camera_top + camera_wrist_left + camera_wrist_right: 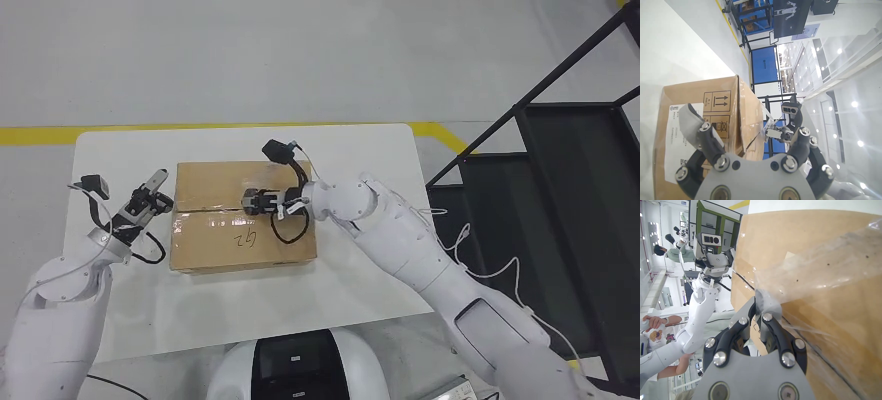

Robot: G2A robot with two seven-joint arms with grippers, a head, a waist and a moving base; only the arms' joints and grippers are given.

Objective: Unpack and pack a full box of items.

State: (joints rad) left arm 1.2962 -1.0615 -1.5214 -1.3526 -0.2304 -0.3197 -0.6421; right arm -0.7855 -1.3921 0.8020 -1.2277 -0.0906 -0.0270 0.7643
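A closed cardboard box (243, 215) lies in the middle of the white table (350, 160). My right gripper (258, 200) hovers over the top seam near the box's centre. In the right wrist view it (758, 306) is shut on a strip of clear tape (810, 266) peeled up from the box (791, 228). My left gripper (150, 196) is open at the box's left end. One of its fingers (689, 117) lies in front of the labelled side face (719, 89). The right gripper (772, 132) and the lifted tape (768, 113) show above the box top.
Bare table surface runs around the box on all sides, widest to its right (370, 230). Black stair framing (560, 170) stands beyond the table's right edge. A person (657, 330) holding a controller stands in the room behind.
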